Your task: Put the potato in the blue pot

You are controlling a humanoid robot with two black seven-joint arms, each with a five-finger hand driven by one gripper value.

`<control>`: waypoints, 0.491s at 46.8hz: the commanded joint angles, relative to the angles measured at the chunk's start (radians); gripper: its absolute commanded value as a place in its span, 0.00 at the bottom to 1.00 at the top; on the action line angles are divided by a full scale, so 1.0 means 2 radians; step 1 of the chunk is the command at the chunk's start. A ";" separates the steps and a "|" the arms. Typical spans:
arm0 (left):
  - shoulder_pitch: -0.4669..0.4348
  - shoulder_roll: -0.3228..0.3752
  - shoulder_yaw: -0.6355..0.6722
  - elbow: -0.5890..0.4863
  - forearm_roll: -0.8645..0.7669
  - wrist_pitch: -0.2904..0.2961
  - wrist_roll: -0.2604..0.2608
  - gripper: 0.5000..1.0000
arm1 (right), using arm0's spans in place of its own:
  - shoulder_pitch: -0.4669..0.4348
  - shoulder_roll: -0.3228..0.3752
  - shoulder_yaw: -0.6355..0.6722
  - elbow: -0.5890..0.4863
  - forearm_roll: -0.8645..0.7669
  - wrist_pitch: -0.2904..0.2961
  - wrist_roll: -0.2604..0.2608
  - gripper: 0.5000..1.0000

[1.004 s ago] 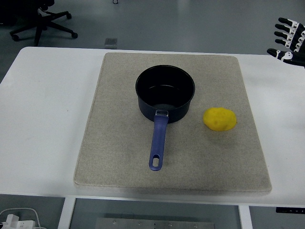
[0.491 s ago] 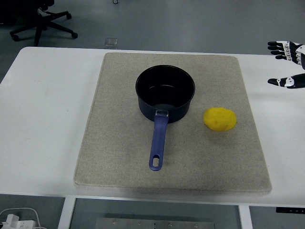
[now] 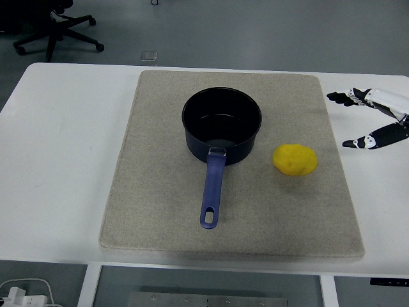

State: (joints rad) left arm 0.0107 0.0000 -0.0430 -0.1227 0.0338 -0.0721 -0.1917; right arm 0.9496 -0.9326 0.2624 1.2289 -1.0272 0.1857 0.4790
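A yellow potato (image 3: 294,160) lies on the grey mat (image 3: 153,192), to the right of the blue pot (image 3: 222,125). The pot stands upright and empty at the mat's centre, its long blue handle (image 3: 211,189) pointing toward the near edge. My right hand (image 3: 348,119) comes in from the right edge, over the white table just right of the mat. Its fingers (image 3: 350,97) are spread with the thumb apart below them, and it holds nothing. It is right of the potato and a little farther back, apart from it. The left arm is out of view.
The mat lies on a white table (image 3: 57,141). An office chair base (image 3: 57,32) stands on the floor at the back left. White cables (image 3: 19,293) show below the table's near left corner.
My right hand has moved left and down from the far right corner toward the potato, with its fingers opened and pointing left.
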 commanded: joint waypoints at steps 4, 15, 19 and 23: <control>0.000 0.000 0.000 0.000 0.000 0.000 0.000 0.99 | 0.024 0.016 -0.041 -0.001 -0.001 -0.005 -0.001 0.85; 0.000 0.000 0.000 0.000 0.000 0.000 0.000 0.99 | 0.027 0.062 -0.060 -0.010 -0.003 -0.021 -0.016 0.85; 0.000 0.000 0.000 0.000 0.000 0.000 0.000 0.99 | 0.027 0.067 -0.067 -0.011 -0.003 -0.025 -0.017 0.85; 0.000 0.000 0.000 0.000 0.000 0.000 0.000 0.99 | 0.027 0.069 -0.071 -0.011 -0.002 -0.028 -0.022 0.85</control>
State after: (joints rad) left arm 0.0107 0.0000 -0.0430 -0.1227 0.0337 -0.0720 -0.1917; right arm 1.0034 -0.7970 0.1265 1.2073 -1.0323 0.1333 0.4426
